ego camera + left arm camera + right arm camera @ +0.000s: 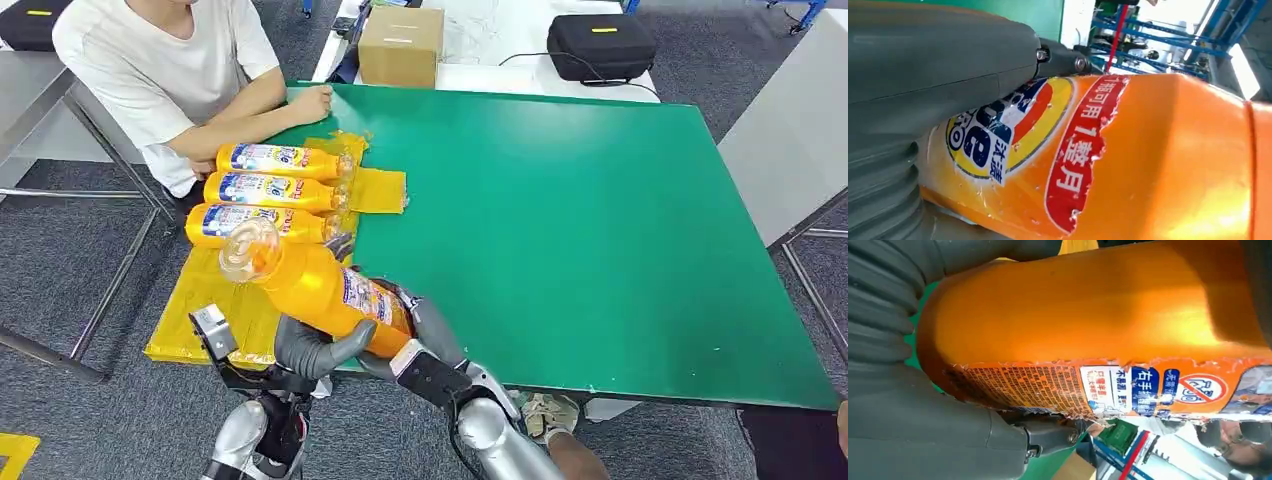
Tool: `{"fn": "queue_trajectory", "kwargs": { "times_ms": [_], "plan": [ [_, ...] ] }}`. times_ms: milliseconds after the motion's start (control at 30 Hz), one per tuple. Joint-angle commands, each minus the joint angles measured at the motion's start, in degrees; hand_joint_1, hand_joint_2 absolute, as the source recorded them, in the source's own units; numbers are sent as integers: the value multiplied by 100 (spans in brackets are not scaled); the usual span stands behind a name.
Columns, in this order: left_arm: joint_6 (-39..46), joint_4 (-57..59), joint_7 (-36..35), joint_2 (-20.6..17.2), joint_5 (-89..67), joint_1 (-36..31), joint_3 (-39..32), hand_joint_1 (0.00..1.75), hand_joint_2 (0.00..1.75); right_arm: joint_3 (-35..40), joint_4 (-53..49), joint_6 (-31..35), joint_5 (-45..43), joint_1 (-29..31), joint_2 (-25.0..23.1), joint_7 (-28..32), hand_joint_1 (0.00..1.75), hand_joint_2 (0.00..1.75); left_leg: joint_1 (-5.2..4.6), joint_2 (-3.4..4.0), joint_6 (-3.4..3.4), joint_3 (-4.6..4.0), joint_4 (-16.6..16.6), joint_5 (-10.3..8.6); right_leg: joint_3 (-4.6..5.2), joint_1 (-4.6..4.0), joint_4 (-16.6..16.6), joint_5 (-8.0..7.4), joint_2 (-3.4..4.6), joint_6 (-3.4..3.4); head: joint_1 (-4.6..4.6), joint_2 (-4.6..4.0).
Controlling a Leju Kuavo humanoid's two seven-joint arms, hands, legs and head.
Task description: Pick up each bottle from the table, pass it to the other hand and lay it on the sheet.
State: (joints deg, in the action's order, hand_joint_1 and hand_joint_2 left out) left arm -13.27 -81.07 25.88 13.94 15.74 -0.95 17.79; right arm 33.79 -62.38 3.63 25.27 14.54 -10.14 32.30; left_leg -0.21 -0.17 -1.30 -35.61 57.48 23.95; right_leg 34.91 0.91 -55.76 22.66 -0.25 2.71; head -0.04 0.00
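Observation:
An orange bottle [320,285] with a clear cap is held above the table's near left corner, cap pointing up and to the left. My left hand [312,347] grips it from below around its middle, and my right hand [430,330] holds the base end from the right. Up close, the left wrist view has the bottle [1128,160] against my left hand [923,85], and the right wrist view has the bottle [1098,325] against my right hand [908,420]. Three orange bottles [275,192] lie side by side on the yellow sheet [215,320].
A person in a white shirt [160,70] sits at the far left, one hand [310,102] on the green table [580,220]. A cardboard box [402,45] and a black case [600,45] stand behind the table.

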Motion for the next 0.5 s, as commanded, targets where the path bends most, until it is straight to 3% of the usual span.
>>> {"fn": "queue_trajectory", "kwargs": {
  "times_ms": [33, 67, 100, 433, 500],
  "plan": [
    [-621, 467, -239, -147, 684, -197, -49, 175, 175, 212, 545, -16, -36, 221, 8, -132, 0, 175, 5, 2, 9, 39, -6, 13, -38, -6, 5, 12, 3, -12, 0, 0],
    [-621, 460, -238, -151, 687, -189, -70, 175, 175, 167, 539, 12, -68, 219, -17, -152, 0, 175, 3, 3, 6, 26, -8, 6, -25, -3, 7, 5, 4, -9, 2, 0],
    [-616, 438, -216, -171, 631, -187, -65, 175, 175, 137, 528, 31, -88, 217, -31, -170, 0, 0, 5, 6, 10, 38, -5, 14, -36, -5, 4, 12, 6, -12, 0, 0],
    [-641, 429, -213, -187, 519, -111, -155, 175, 175, -82, 266, 185, -179, 83, -57, -236, 0, 0, 2, 2, 7, 24, -6, 6, -22, -2, 4, 6, 3, -8, 2, 0],
    [-276, 417, -80, -231, 86, -128, -259, 175, 175, -230, 116, 323, -232, -40, -82, -228, 0, 0, 1, 2, 6, 21, -7, 6, -19, -1, 4, 6, 2, -8, 0, 0]
  ]
}}
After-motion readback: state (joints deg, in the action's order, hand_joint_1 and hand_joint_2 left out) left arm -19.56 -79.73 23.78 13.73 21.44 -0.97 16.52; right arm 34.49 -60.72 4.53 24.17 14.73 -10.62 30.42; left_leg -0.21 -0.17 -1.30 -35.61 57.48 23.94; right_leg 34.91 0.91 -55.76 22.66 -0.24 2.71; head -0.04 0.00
